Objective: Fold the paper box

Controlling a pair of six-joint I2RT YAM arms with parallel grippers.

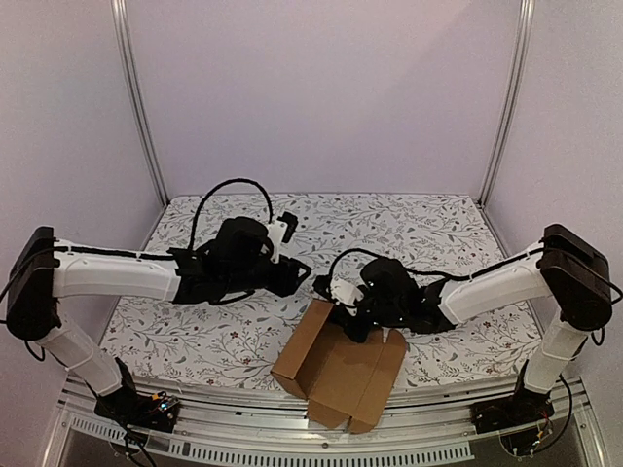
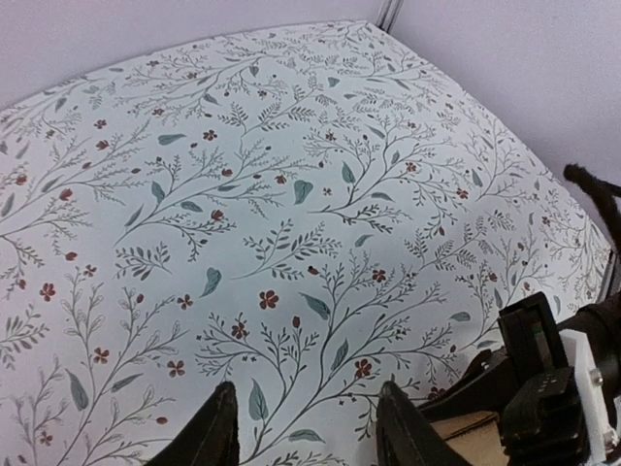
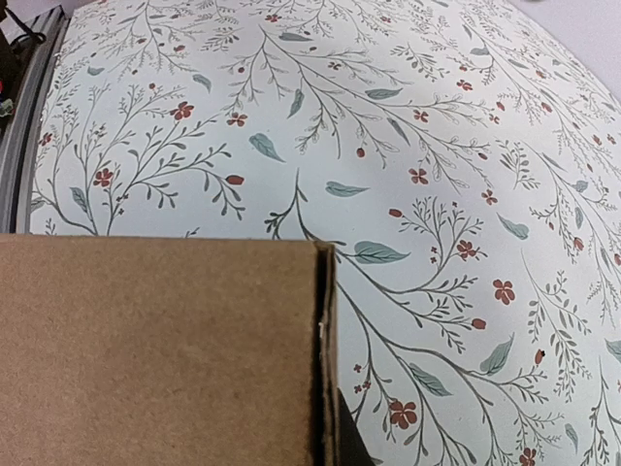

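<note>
Left arm stretches level above the floral worktop (image 1: pixel 419 224), left end effector (image 2: pixel 306 437) open, empty; right arm dips, right end effector (image 1: pixel 355 328) clamping the brown cardboard paper box (image 1: pixel 346 377).

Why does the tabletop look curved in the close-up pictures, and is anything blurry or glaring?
Top external view: soft, even light, no glare on the paper box. Left wrist view: the wide lens bows the flat floral cloth into a dome; the left gripper shows as a dark silhouette. Right wrist view: same bulge, and the box looms large, close to the lens.
</note>
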